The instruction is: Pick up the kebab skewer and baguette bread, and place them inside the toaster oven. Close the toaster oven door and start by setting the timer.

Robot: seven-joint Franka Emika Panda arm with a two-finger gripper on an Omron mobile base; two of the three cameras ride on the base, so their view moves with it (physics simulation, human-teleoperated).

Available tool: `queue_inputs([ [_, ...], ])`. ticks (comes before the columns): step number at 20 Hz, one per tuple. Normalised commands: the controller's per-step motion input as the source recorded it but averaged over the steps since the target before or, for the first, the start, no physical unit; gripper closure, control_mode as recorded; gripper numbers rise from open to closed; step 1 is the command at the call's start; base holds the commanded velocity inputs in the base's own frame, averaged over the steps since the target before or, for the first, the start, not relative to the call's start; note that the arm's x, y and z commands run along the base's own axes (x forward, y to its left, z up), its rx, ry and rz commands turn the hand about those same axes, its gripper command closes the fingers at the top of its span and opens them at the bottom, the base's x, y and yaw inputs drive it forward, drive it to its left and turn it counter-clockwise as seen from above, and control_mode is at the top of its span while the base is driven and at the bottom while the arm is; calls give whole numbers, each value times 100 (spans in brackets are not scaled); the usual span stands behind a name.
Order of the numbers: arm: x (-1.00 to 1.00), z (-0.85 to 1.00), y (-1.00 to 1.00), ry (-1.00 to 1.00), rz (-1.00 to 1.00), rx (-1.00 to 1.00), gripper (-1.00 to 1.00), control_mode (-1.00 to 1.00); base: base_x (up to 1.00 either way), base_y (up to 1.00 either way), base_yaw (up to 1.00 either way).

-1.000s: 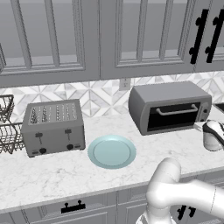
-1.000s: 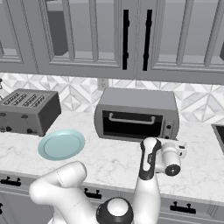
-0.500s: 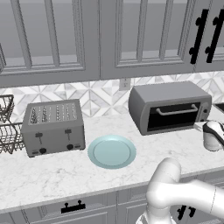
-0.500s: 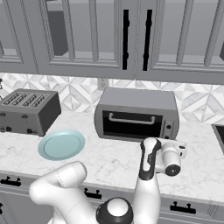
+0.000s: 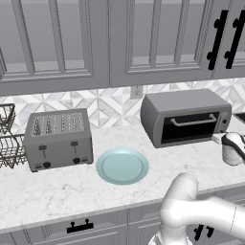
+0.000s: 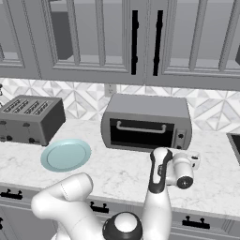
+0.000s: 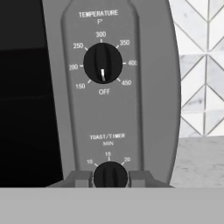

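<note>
My views are evenly lit and rendered, with no glare; soft shadows lie under the toaster oven (image 6: 146,123) and plate (image 5: 122,165); close ahead of my gripper (image 7: 110,177) the dial lettering is slightly soft; the dark window shows nothing inside.

Toaster oven (image 6: 146,123) showing grey metal, its toaster oven door (image 6: 140,133) dark glass with grey bar handle. Control panel (image 7: 109,87) carrying white lettering and black knobs. Plate (image 5: 122,165) reading pale blue-green. Four-slot toaster (image 5: 58,139) looking grey. Tabletop (image 5: 57,191) showing white marble, grey-veined. Backsplash (image 6: 84,101) wearing grey-white geometric tiles. Cabinets (image 5: 95,38) appearing grey, handles black.
</note>
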Motion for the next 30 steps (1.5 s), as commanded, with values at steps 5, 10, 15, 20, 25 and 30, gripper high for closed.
queue_inputs([
  [5,0,0,0,0,0,0,100,-100,0,0,0],
  [10,-2,0,0,0,0,0,100,-100,0,0,0],
  [15,-7,0,0,0,0,0,100,-100,0,0,0],
  [20,0,0,0,0,0,4,100,-100,0,0,0],
  [25,0,0,0,0,0,16,100,-100,0,0,0],
  [30,0,0,0,0,0,25,100,-100,0,0,0],
])
